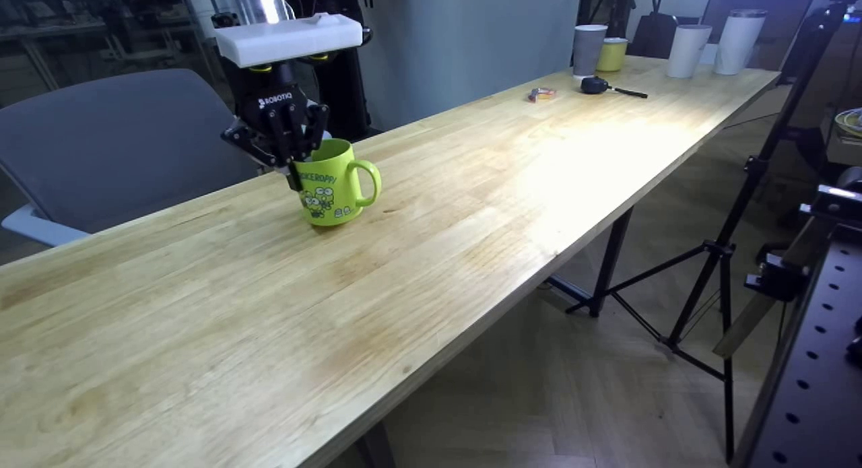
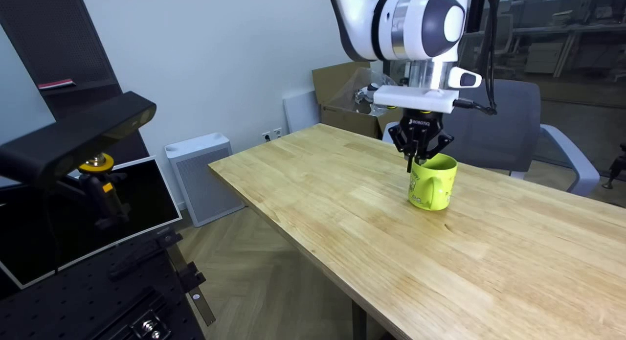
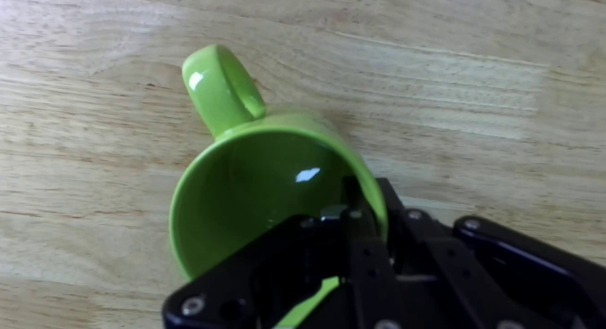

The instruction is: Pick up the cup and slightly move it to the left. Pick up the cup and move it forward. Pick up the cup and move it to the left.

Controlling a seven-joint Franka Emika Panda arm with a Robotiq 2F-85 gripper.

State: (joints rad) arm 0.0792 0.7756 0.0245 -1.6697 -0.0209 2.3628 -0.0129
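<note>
Indoors, a pale wooden table [image 1: 431, 273] beside a grey chair [image 1: 128, 128] (gripper [image 3: 371, 196] tight on the green mug [image 1: 331, 188]).

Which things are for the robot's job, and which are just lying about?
For the job:
lime-green Keroppi mug
Robotiq gripper, pinching the mug's wall

Just lying about:
grey cup
yellow-green cup
white cup
white tumbler
black object with a strap
small reddish item, unclear

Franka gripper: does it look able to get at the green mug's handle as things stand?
Probably not right now. The gripper is shut on the green mug, away from the handle, which juts out further round. It would likely have to let go and shift across first.
</note>
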